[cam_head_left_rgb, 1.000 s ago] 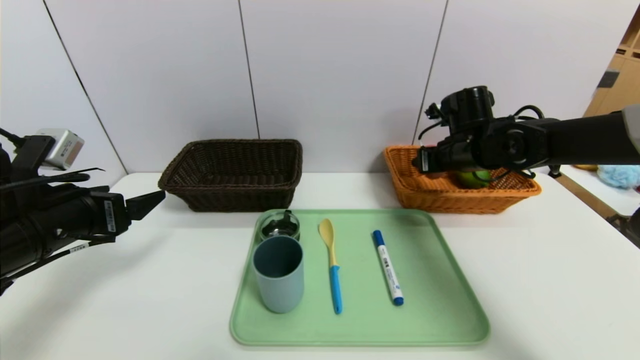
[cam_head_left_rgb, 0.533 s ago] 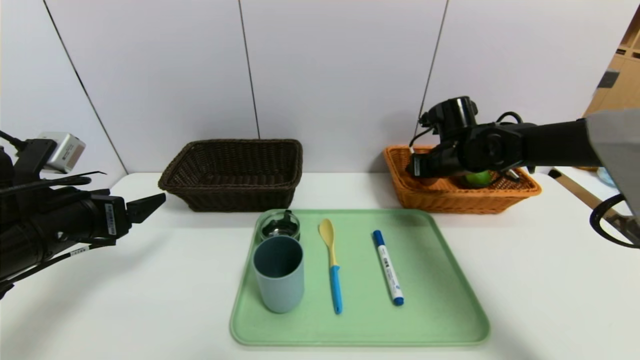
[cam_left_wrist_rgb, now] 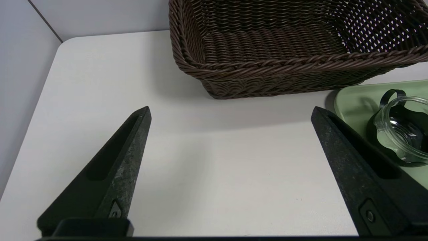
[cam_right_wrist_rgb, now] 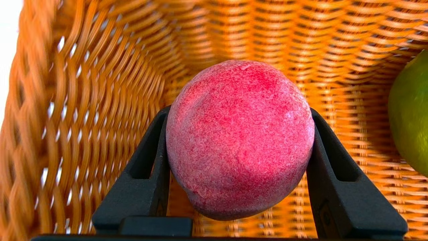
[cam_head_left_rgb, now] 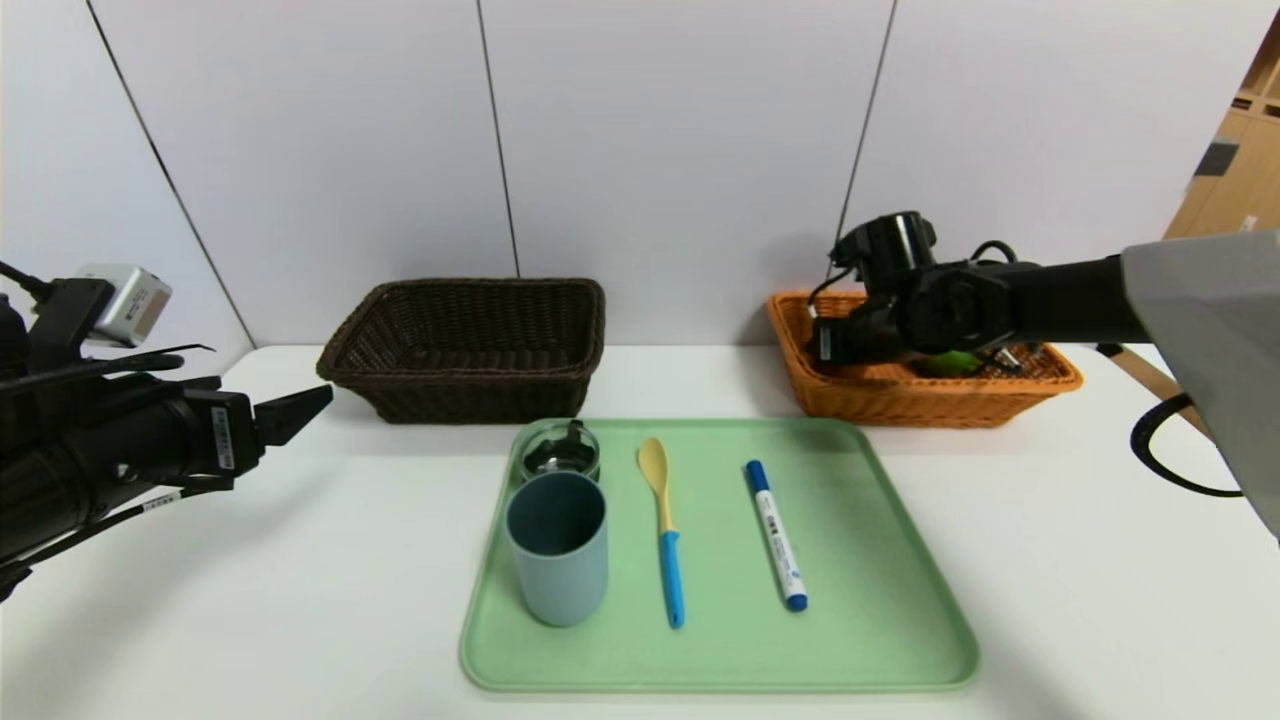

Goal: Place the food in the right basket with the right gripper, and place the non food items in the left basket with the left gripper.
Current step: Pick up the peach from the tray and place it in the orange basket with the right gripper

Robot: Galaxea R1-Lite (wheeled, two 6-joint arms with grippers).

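My right gripper (cam_head_left_rgb: pixel 848 345) reaches down into the orange-tan right basket (cam_head_left_rgb: pixel 900 402). In the right wrist view it (cam_right_wrist_rgb: pixel 239 112) is shut on the pink peach (cam_right_wrist_rgb: pixel 239 144), one finger on each side, low inside the basket (cam_right_wrist_rgb: pixel 100 100). The green lime (cam_head_left_rgb: pixel 950 362) lies in the same basket beside it and also shows in the right wrist view (cam_right_wrist_rgb: pixel 411 110). My left gripper (cam_head_left_rgb: pixel 300 410) hovers open and empty over the table's left side, short of the dark brown left basket (cam_head_left_rgb: pixel 470 395); its fingers (cam_left_wrist_rgb: pixel 133 147) are spread wide. The blue-grey cup (cam_head_left_rgb: pixel 557 550), glass jar (cam_head_left_rgb: pixel 560 452), spoon (cam_head_left_rgb: pixel 665 530) and marker (cam_head_left_rgb: pixel 776 535) lie on the green tray.
The green tray (cam_head_left_rgb: pixel 880 620) sits at the table's front centre. The jar (cam_left_wrist_rgb: pixel 401 130) and tray corner show near one left finger in the left wrist view, with the dark basket (cam_left_wrist_rgb: pixel 284 63) beyond. A wall stands close behind both baskets.
My right arm has come down and slightly left, lowering the peach into the orange basket. The left arm has hardly moved.
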